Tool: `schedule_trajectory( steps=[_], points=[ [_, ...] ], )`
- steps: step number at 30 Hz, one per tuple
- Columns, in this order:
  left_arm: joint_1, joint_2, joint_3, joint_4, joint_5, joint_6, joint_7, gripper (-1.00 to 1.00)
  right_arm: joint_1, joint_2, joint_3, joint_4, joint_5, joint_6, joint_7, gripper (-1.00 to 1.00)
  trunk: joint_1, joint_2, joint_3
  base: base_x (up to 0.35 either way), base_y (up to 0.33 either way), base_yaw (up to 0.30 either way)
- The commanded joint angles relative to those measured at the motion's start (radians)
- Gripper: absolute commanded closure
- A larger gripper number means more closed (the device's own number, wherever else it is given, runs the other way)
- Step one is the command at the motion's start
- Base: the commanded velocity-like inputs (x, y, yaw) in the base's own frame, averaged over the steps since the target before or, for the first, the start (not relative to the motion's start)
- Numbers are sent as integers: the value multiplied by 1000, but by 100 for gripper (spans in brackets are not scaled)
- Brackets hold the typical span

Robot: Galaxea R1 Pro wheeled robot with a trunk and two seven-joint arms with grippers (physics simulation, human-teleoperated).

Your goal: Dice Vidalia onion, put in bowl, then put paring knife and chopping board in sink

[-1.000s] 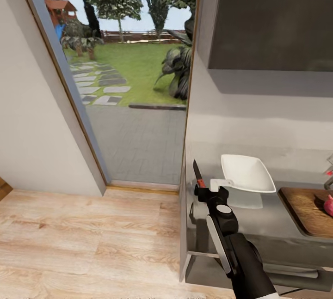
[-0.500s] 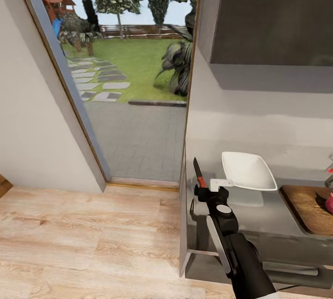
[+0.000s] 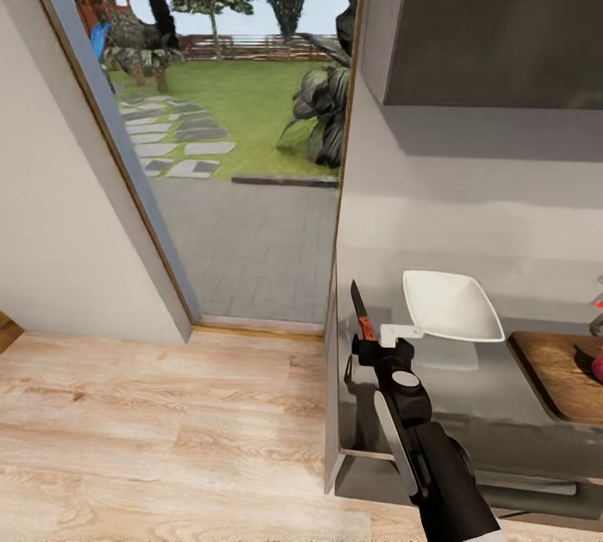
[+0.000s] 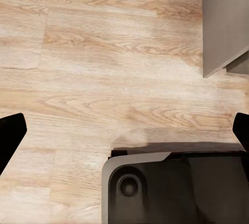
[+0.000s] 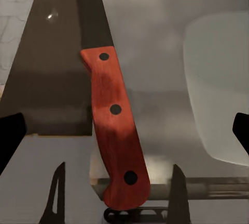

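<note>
Right claw: the right gripper [image 3: 374, 339] is open over the paring knife's red-orange handle, blade pointing away from the arm, with no grip on it yet.
Knife position: it is lying at the left edge of the countertop [image 3: 469, 395], just beside the bowl [image 3: 450, 306] and not touching it.
Left claw: the left gripper [image 4: 124, 130] is standing spread wide with nothing between its fingers, facing down at the wooden floor [image 4: 104, 52] above the robot's own base, seemingly parked out of the way.
Bowl: it is sitting on the glossy worktop close to the back wall, and I can see nothing in it.
Board and onion: the chopping board [image 3: 563, 374] is lying at the head view's right edge, well apart from the knife, with the Vidalia onion [image 3: 598, 368] resting on it as a pinkish-red lump cut off by the frame.
Step in hand: judging by the whole-looking bulb, dicing is not yet done, and the knife needs bringing across to the board.
</note>
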State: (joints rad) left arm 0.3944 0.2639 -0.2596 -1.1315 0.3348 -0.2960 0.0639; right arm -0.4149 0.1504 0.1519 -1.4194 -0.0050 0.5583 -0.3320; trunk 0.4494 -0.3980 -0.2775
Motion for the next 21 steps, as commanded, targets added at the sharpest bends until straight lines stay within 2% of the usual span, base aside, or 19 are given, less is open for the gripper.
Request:
schedule_trajectory(
  steps=[1,10,21],
  points=[
    [0,1,-4,-1,6,-3,7,-100,-1,0,1,-1,-1,6,-5,-100,1,-2,-3,35,-47,0],
    [0,1,-4,-1,6,-3,7,-100,-1,0,1,-1,-1,6,-5,-100,1,-2,-18,105,-104,0],
    [0,1,-4,-1,6,-3,7,-100,-1,0,1,-1,-1,6,-5,-100,1,-2,-35,16,-16,0]
  ],
)
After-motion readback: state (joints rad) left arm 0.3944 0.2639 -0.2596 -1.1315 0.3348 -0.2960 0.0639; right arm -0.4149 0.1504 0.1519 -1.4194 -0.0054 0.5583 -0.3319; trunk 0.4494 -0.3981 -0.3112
